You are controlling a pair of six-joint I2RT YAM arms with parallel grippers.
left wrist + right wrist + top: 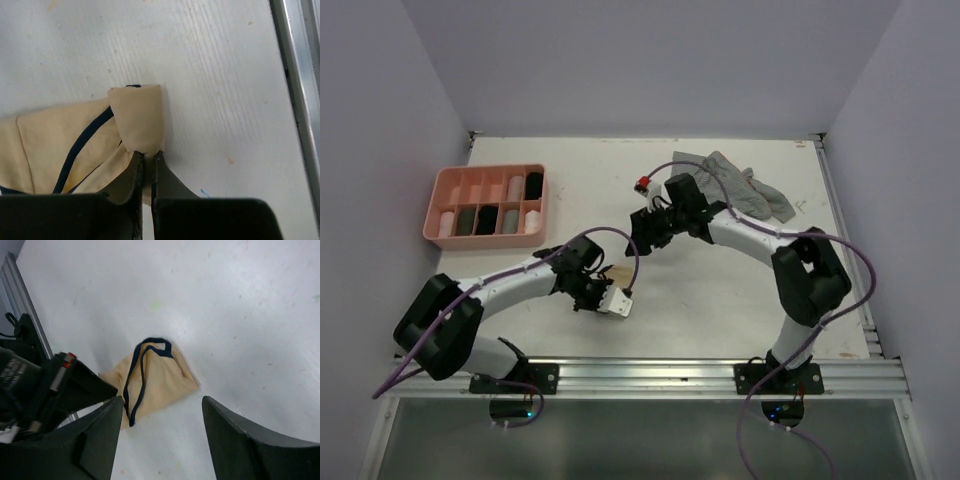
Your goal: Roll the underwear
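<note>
On a white surface [720, 300], right of a pink tray [485, 205] and nearer the arm bases, beige underwear [65, 140] lies with its rolled edge clamped in the left pincer [147, 156], the right pincer [161, 402] above it with jaws apart, grey garments [745, 185] farther right of the tray.

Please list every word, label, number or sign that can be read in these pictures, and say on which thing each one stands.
No text can be read in any view.
On the left arm's black housing, right wrist view: small white print, too blurred to read.
On the beige underwear and the pink tray: no print visible.
</note>
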